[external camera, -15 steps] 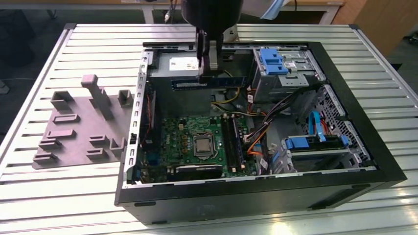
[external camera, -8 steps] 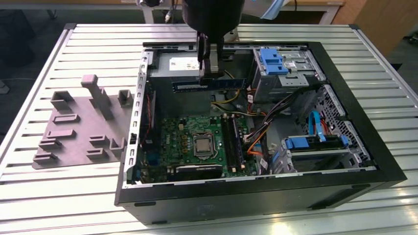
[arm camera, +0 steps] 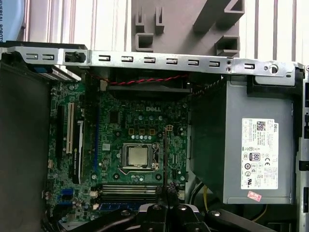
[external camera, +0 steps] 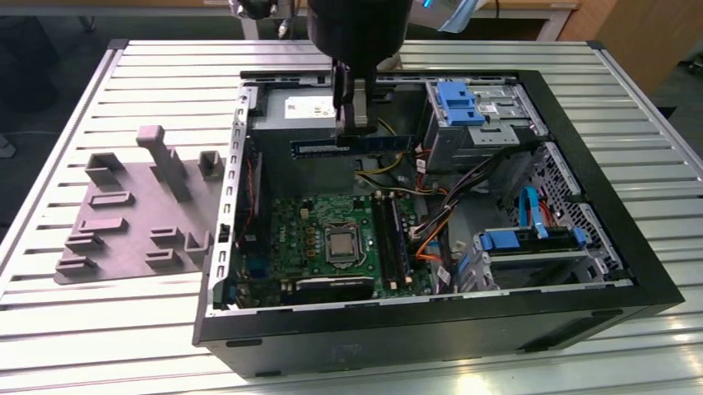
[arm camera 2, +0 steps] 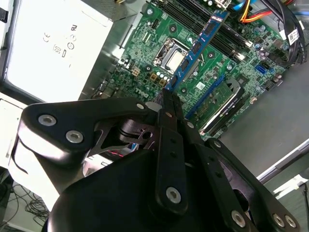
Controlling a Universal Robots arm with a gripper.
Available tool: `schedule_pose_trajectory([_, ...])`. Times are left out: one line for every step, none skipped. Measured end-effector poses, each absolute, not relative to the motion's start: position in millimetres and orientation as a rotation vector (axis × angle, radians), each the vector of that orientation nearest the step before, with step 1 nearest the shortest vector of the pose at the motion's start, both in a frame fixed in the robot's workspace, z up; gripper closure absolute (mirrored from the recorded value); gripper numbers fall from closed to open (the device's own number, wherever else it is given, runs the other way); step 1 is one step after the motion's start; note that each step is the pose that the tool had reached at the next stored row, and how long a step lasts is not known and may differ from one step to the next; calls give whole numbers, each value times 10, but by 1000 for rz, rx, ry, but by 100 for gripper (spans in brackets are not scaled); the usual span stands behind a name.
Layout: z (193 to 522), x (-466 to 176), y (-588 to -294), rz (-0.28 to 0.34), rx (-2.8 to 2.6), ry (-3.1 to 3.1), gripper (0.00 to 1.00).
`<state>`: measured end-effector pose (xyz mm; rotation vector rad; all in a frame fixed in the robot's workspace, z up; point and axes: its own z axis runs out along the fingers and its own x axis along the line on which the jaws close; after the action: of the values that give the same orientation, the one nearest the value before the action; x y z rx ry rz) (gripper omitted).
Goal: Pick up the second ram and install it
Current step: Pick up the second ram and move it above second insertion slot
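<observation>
Second ram (external camera: 384, 141) hangs level, pinched by the downward-pointing gripper (external camera: 354, 127).

counted items: one slatted table (external camera: 165, 82), one open computer case (external camera: 439, 329), one green board (external camera: 291, 239), one processor socket (external camera: 342, 245), one power-supply box (arm camera: 241, 145), two blue drive brackets (external camera: 456, 103), one grey plastic tray (external camera: 121, 239) with one tall upright post (external camera: 170, 169), one robot arm (external camera: 357, 29) with one gripper (external camera: 354, 127), and one second ram (external camera: 384, 142), a thin blue stick.
</observation>
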<state>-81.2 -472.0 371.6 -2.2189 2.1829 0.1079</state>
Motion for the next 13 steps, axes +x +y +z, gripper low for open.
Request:
schedule_pose_trajectory([3710,-811,-4720,108,-2219,2183,89])
schedule_pose_trajectory([3704,-811,-4720,108,-2219,2183,89])
schedule_pose_trajectory([3698,-810,-4720,108,-2219,2183,89])
schedule_pose_trajectory([3691,-810,-4720,108,-2219,2183,89])
schedule_pose_trajectory([3685,-809,-4720,108,-2218,2183,89])
schedule_pose_trajectory([3679,-808,-4721,108,-2218,2183,89])
schedule_pose_trajectory([3672,-808,-4721,108,-2218,2184,89])
schedule_pose_trajectory([3665,-807,-4721,108,-2218,2184,89])
schedule_pose_trajectory([3658,-807,-4721,108,-2218,2184,89])
schedule_pose_trajectory([3650,-806,-4722,108,-2218,2184,89])
schedule_pose_trajectory([3643,-806,-4722,108,-2218,2184,89])
schedule_pose_trajectory([3635,-806,-4722,108,-2218,2184,89])
schedule_pose_trajectory([3627,-805,-4723,108,-2218,2184,89])
